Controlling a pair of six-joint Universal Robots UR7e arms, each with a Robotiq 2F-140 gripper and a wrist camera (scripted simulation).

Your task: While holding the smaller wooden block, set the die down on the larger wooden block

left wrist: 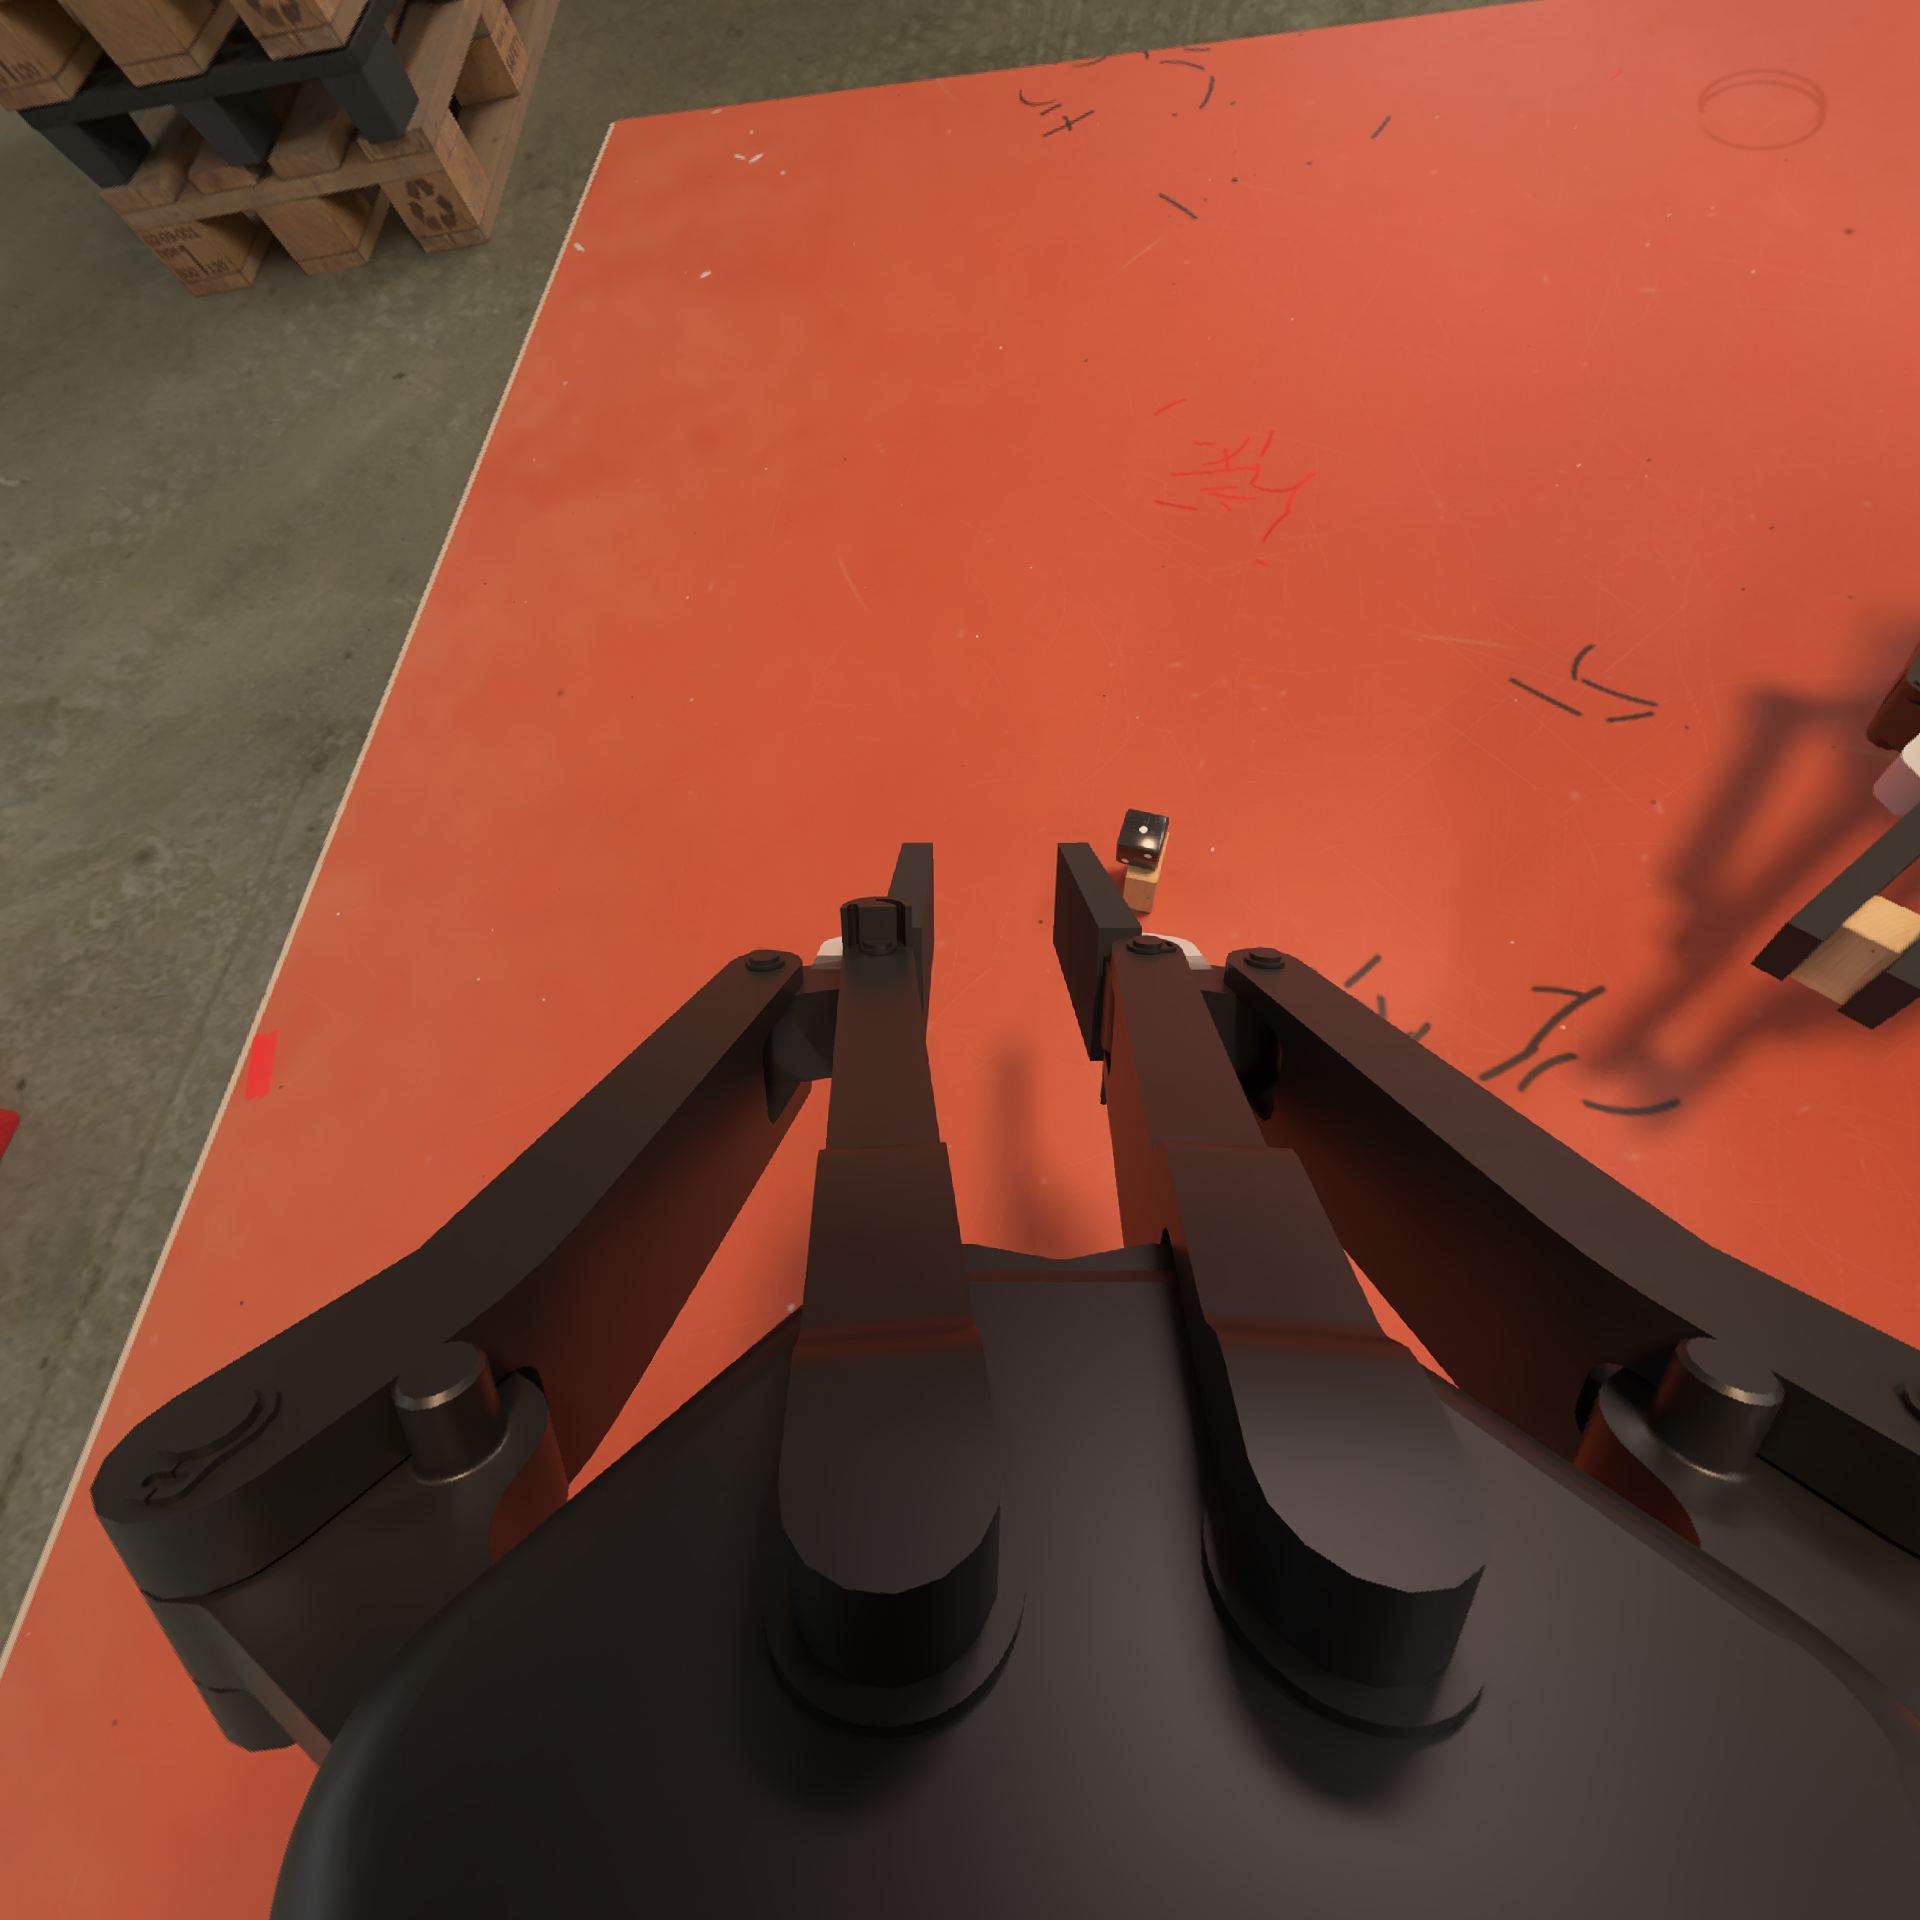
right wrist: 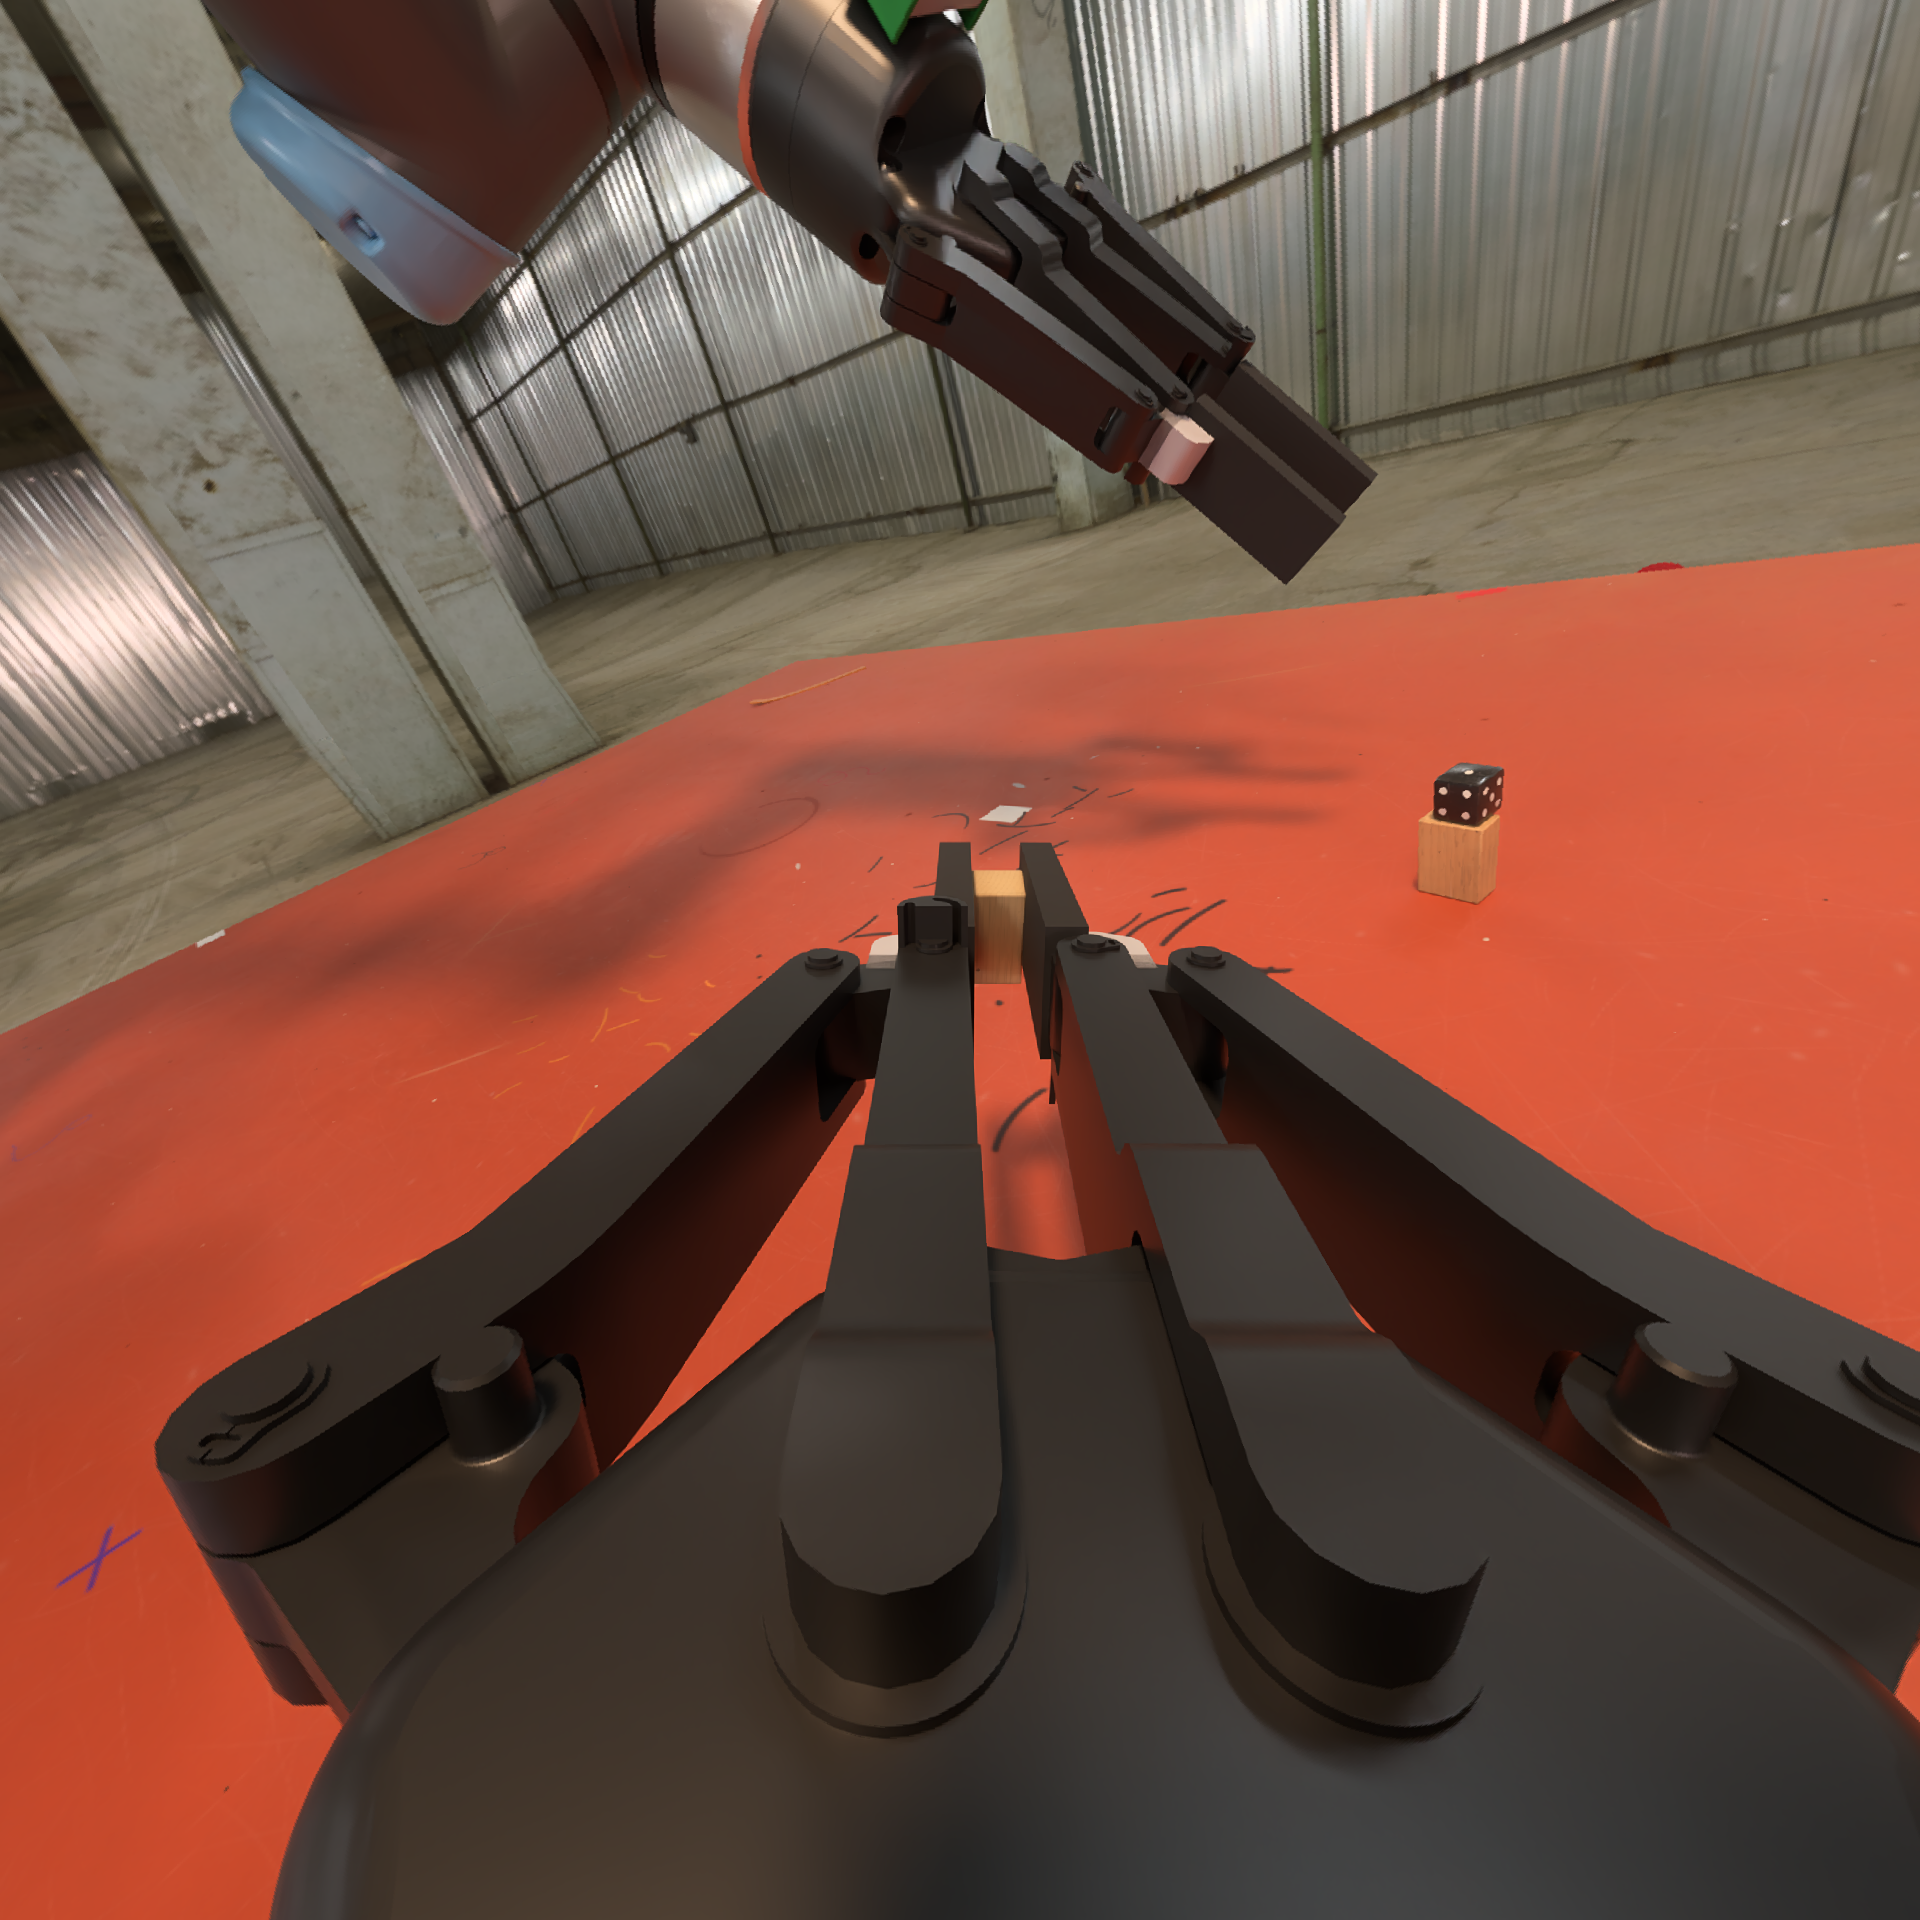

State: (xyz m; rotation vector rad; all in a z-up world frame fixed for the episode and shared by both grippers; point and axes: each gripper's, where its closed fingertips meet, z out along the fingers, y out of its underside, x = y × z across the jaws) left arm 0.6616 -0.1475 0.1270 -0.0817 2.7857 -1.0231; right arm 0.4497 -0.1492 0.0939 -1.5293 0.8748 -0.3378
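Observation:
A black die (right wrist: 1468, 795) with white pips sits on top of the larger wooden block (right wrist: 1458, 860), which stands upright on the red table (right wrist: 1558, 1091). My right gripper (right wrist: 997, 871) is shut on the smaller wooden block (right wrist: 1000, 930) and holds it just above the table, left of the stack. My left gripper (left wrist: 995, 883) is open and empty, raised above the table; the die (left wrist: 1143, 834) and the larger block (left wrist: 1141, 889) stand just beyond its right finger. The left gripper also shows in the right wrist view (right wrist: 1283, 499), high above the table. The right gripper (left wrist: 1844, 966) with the smaller block (left wrist: 1870, 935) shows at the right edge.
The table's left edge (left wrist: 447, 582) drops to a concrete floor. Stacked wooden pallets (left wrist: 270, 145) stand beyond the far left corner. Pen scribbles mark the tabletop. Corrugated metal walls and concrete pillars (right wrist: 343, 540) stand behind the table.

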